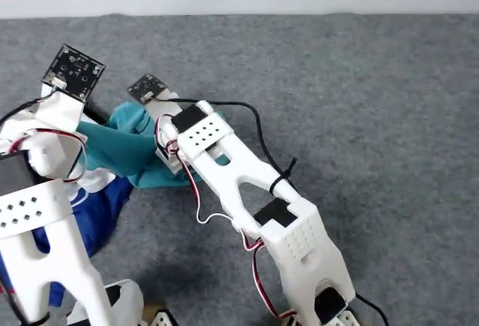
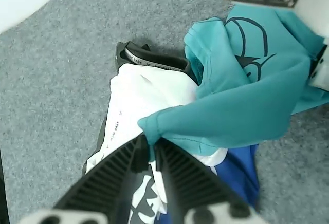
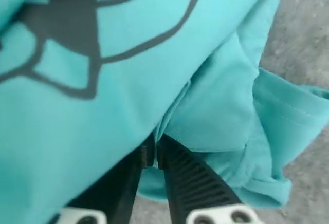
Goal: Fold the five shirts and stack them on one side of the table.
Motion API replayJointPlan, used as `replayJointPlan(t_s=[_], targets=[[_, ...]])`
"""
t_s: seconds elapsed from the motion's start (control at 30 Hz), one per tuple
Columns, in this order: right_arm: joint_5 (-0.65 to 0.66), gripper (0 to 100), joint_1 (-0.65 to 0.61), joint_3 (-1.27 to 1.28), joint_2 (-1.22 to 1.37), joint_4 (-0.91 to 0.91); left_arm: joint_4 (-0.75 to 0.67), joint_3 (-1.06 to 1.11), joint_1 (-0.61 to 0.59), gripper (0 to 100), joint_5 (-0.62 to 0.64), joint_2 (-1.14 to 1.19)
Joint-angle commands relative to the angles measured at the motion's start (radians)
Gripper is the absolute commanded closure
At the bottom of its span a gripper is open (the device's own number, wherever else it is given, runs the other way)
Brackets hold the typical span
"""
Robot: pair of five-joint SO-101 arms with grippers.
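Note:
A teal shirt (image 1: 120,150) with a dark print hangs stretched between my two arms at the table's left. My left gripper (image 2: 150,149) is shut on a corner of the teal shirt (image 2: 241,100). My right gripper (image 3: 153,154) is shut on a fold of the teal shirt (image 3: 103,80). Under it lies a pile: a white shirt (image 2: 149,95), a black garment (image 2: 149,59) and a blue shirt (image 2: 239,175). The blue shirt (image 1: 97,214) spreads toward the front left edge in the high view.
Grey carpet-like table (image 1: 359,94) stretches open to the right and back. The right arm's white body (image 1: 262,206) crosses the middle with loose cables. A white wall runs along the far edge.

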Motion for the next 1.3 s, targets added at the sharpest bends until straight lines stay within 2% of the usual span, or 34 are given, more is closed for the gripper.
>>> replayJointPlan(t_s=[0.0,0.17,0.43,0.67,0.73,0.93,1.27], targets=[[0.038,98.7,0.028,-0.097,-0.134,0.085,0.008,-0.004,-0.008,100,-0.003,-0.032],[0.063,98.8,0.079,-0.109,-0.209,0.216,0.008,-0.004,-0.008,100,-0.003,-0.032],[0.117,98.8,0.093,-0.109,-0.239,0.409,0.008,-0.005,-0.008,100,0.025,-0.032],[0.118,98.6,0.171,-0.104,-0.12,0.433,0.037,-0.005,0.0,100,0.032,-0.032],[0.118,95.2,0.168,-0.104,-0.09,0.45,0.037,-0.005,-0.002,99,0.032,-0.032],[0.107,76.5,0.139,-0.109,-0.065,0.512,0.037,-0.005,-0.002,99,0.032,-0.031],[0.107,75.9,0.117,-0.109,-0.013,0.472,0.029,0.004,0.0,99,0.031,-0.023]])
